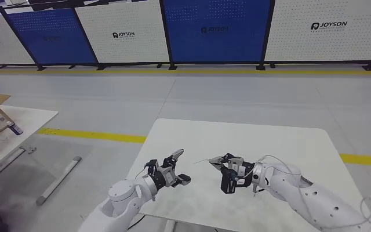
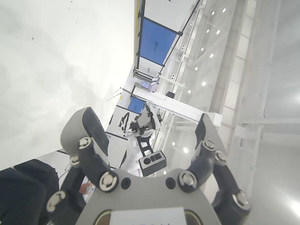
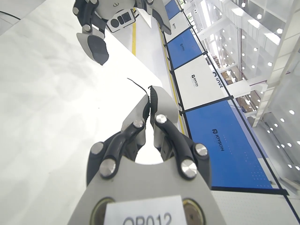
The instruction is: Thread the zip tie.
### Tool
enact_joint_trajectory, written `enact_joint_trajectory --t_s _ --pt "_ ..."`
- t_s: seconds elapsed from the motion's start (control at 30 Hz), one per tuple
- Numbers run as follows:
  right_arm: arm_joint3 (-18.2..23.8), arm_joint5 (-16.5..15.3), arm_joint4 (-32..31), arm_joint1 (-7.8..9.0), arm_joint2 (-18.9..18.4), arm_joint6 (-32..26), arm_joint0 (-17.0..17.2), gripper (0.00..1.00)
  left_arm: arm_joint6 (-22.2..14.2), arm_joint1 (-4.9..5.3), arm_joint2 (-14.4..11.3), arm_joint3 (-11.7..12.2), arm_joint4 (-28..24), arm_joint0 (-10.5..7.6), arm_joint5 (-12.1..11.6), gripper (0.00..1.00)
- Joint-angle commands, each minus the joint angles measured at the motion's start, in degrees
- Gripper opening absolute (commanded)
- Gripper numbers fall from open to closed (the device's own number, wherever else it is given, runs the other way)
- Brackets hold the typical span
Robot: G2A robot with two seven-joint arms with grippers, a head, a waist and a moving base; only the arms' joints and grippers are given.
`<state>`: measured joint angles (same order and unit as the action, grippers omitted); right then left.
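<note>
A thin black zip tie [image 3: 138,85] sticks out from between the fingertips of my right gripper [image 3: 149,94], which is shut on it well above the white table [image 3: 46,90]. In the top view the zip tie [image 1: 202,160] points from the right gripper [image 1: 214,162] toward my left gripper [image 1: 183,166]. The left gripper [image 3: 134,45] faces the tie's free tip with its jaws wide apart and nothing between them, a short gap away. In the left wrist view its own open fingers [image 2: 93,127] frame the right gripper [image 2: 140,124] farther off.
Both arms hover over the front part of the white table [image 1: 243,139]. Blue and white partition panels [image 1: 217,29] stand across the floor behind it. Another table's corner [image 1: 23,124] lies at the far left.
</note>
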<state>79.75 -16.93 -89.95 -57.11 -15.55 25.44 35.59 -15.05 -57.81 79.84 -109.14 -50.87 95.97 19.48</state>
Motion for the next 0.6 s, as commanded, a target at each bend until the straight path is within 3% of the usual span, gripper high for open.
enact_joint_trajectory --t_s 0.0,0.17,0.23,0.43,0.57 --pt "0.0 0.0 0.0 0.02 0.0 0.0 0.0 0.00 -0.1 -0.03 0.0 0.0 0.1 0.03 0.0 1.00" --pt "0.0 0.0 0.0 0.02 0.0 0.0 0.0 0.00 -0.1 -0.05 -0.1 0.0 0.0 0.01 0.0 1.00" --pt "0.0 0.0 0.0 0.02 0.0 0.0 0.0 0.00 1.5 -0.23 -1.4 0.6 -2.0 -0.45 0.0 1.00" --pt "0.0 0.0 0.0 0.02 0.0 0.0 0.0 0.00 7.1 -0.59 -6.8 1.8 -2.7 -5.17 0.0 1.00" --pt "0.0 0.0 0.0 0.02 0.0 0.0 0.0 0.00 13.4 -0.93 -10.4 3.2 -2.6 -9.03 0.0 1.00"
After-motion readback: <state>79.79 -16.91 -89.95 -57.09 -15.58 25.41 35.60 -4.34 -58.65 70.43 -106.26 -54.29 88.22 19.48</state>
